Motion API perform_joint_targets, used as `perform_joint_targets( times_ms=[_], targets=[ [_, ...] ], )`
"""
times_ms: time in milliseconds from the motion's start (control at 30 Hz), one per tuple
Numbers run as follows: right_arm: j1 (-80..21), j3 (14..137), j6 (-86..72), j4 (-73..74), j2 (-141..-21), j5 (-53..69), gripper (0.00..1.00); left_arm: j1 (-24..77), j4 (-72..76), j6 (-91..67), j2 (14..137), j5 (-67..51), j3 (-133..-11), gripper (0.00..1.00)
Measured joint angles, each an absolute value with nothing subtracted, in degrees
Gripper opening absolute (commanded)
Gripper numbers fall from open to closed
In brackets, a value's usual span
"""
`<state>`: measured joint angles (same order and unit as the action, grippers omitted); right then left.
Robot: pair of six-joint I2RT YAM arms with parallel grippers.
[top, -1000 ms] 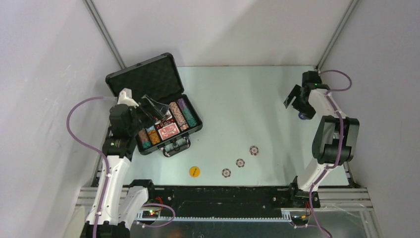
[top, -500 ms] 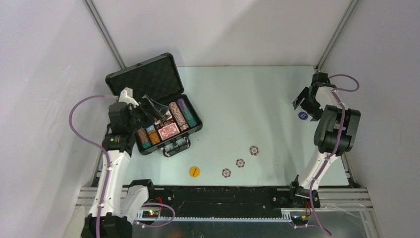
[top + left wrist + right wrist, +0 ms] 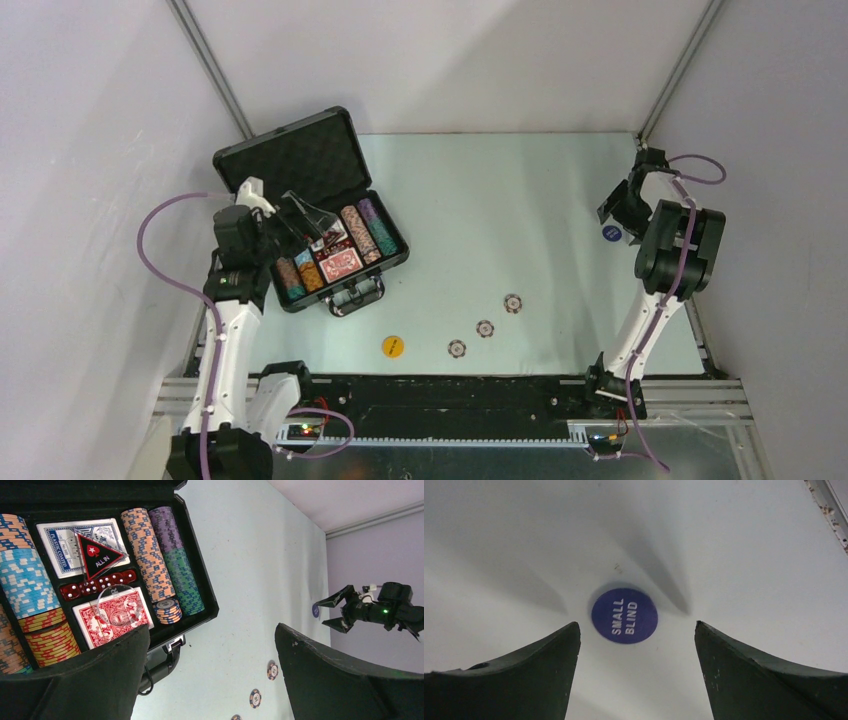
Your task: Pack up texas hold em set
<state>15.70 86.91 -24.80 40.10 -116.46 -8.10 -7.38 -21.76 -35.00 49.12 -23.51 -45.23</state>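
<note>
Black briefcase point(image 3: 290, 155) lies open at the far left of the pale green table point(image 3: 500, 180), lid up, with most of the poker set in it.
The left gripper point(image 3: 210, 630) hovers over the case's hinge side with its jaws spread wide and nothing between them. At the far right edge of the table the right gripper point(image 3: 636, 625) points down, its jaws also apart, one on each side of a blue disc point(image 3: 624, 615) that lies flat and untouched. Inside the case sit rows of striped chips point(image 3: 150, 550), a blue deck point(image 3: 60, 540), a red deck point(image 3: 112, 617) with a clear disc point(image 3: 117, 605) on it, a black triangle marker point(image 3: 97, 555) and red dice point(image 3: 100, 582). A yellow disc point(image 3: 392, 346) and three loose chips point(image 3: 485, 328) lie on the near part of the table, well apart from the case.
</note>
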Motion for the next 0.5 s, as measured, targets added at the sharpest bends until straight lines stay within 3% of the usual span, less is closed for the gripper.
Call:
perform_joint_targets(
  times_ms=[233, 500],
  targets=[
    [16.51, 88.4, -24.75, 39.46, -119.22, -6.98, 0.72, -7.6, -21.78, -35.0, 49.17, -24.38, -45.23, 1.0],
    [16.51, 90.0, -24.75, 39.77, -120.38, -7.01, 0.7, -7.77, -21.78, -35.0, 49.15, -24.45, -45.23, 1.0]
  ],
)
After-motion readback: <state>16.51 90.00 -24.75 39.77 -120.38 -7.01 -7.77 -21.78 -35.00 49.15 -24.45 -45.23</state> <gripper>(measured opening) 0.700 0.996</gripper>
